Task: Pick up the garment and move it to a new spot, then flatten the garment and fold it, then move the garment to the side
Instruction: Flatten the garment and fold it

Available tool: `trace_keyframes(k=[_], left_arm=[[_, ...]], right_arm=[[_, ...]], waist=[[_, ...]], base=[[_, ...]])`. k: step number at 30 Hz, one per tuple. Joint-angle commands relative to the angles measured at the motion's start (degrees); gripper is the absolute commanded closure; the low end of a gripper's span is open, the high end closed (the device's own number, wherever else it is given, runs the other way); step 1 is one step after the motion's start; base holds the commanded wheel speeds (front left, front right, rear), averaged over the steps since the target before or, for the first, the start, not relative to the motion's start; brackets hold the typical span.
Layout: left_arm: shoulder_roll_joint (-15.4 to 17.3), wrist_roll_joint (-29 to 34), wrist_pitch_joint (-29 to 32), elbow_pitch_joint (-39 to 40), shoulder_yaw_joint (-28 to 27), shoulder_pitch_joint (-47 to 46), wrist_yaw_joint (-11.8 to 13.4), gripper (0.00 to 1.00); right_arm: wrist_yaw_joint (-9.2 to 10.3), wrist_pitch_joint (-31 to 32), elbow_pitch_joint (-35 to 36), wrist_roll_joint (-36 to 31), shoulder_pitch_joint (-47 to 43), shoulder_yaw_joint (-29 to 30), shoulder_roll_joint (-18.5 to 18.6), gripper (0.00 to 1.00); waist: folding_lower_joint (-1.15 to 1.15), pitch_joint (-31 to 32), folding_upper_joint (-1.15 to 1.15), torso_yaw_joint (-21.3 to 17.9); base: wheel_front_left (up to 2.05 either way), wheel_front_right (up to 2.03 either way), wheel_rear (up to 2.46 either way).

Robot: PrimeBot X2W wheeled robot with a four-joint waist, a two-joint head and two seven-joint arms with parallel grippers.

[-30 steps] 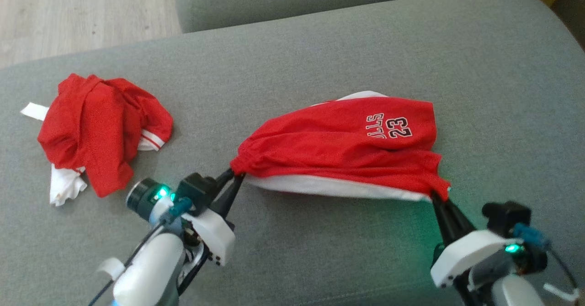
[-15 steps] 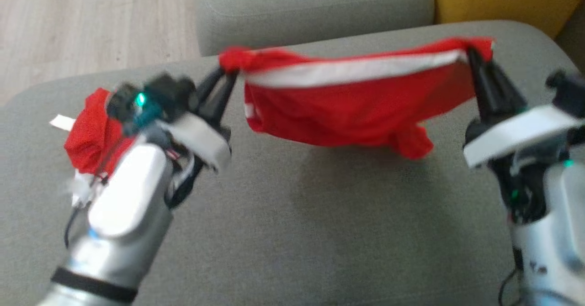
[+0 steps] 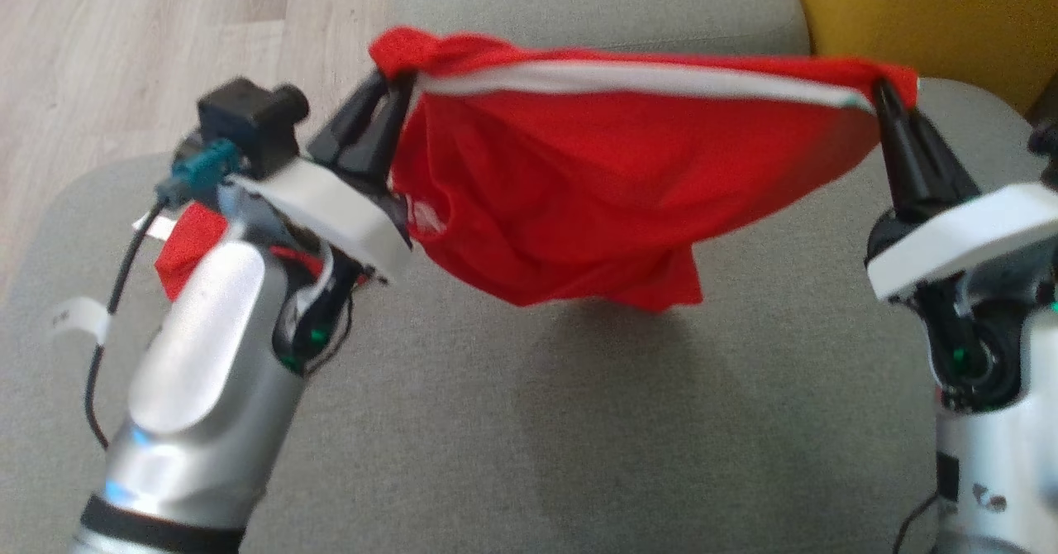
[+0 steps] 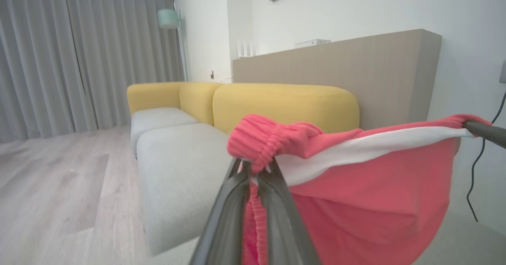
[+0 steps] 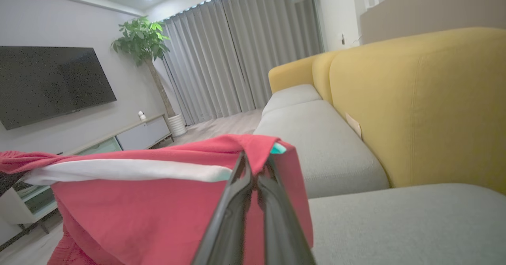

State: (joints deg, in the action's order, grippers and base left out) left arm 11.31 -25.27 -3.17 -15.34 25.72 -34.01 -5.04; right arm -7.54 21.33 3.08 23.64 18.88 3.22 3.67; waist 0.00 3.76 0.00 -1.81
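Garment suspended over a sofa, seen from the room. The red garment (image 3: 570,198) hangs in the air above the grey, coarse-woven sofa seat (image 3: 661,438). Its upper edge is drawn taut between two pincers and its body sags in soft folds. The left pincer (image 3: 388,87) is clenched on the gathered end of that edge, and the right pincer (image 3: 883,91) is clenched on the opposite corner. The head view gives the layout from above: a white band along the taut edge, a shadow on the cushion beneath, a second crumpled red cloth (image 3: 188,244) lying on the seat behind the left forearm, and a pale wood-plank floor (image 3: 124,41). The left wrist view adds texture: the gripped end is ribbed, puckered elastic, with a rounded yellow backrest (image 4: 284,103) and pleated grey curtains (image 4: 79,59) beyond. The right wrist view adds a smooth, flat hem corner with a small teal tag (image 5: 278,148), a dark wall television (image 5: 51,83) and a leafy potted plant (image 5: 142,39).
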Motion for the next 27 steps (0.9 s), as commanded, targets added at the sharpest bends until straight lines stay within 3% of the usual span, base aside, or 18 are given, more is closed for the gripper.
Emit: trace_keyframes(k=[1,9,14,18,22,23,27], left_arm=[[1.3,-0.8,0.6,2.6,-2.6,-1.9,0.5,1.0],[1.7,-2.7,5.1,4.4,-3.2,-5.5,0.6,1.0],[3.1,-3.2,6.9,-1.0,-5.5,-16.8,-0.1,1.0],[4.1,-2.2,5.5,-9.3,-7.0,-29.2,-0.7,1.0],[3.6,-1.1,1.0,-17.6,-8.0,-41.2,-1.0,1.0],[3.6,-1.1,1.0,-17.6,-8.0,-41.2,-1.0,1.0],[2.7,-0.4,-4.4,-25.6,-8.7,-49.5,-1.1,1.0]], right_arm=[[0.05,0.8,2.7,0.3,1.5,-0.3,-0.5,1.0],[0.05,3.5,1.7,-0.1,7.3,-0.9,-0.8,1.0],[0.05,2.1,-8.1,0.0,21.9,-1.7,-0.8,1.0],[0.05,-4.0,-20.2,-1.9,37.4,-2.5,-0.8,1.0],[0.05,-14.0,-32.9,-5.1,51.9,-1.6,-0.8,1.0],[0.05,-14.0,-32.9,-5.1,51.9,-1.6,-0.8,1.0],[0.05,-23.2,-44.1,-6.3,61.5,-0.7,-0.8,1.0]], waist=[[0.0,-0.5,0.0,0.2],[0.0,-7.6,0.0,-0.7],[0.0,-17.0,0.0,-2.9],[0.0,-23.5,0.0,-4.5],[0.0,-27.8,0.0,-5.0],[0.0,-27.8,0.0,-5.0],[0.0,-30.4,0.0,-5.4]], base=[[0.0,0.0,0.0],[0.0,0.0,0.0],[0.0,0.0,0.0],[0.0,0.0,0.0],[0.0,0.0,0.0],[0.0,0.0,0.0],[0.0,0.0,0.0]])
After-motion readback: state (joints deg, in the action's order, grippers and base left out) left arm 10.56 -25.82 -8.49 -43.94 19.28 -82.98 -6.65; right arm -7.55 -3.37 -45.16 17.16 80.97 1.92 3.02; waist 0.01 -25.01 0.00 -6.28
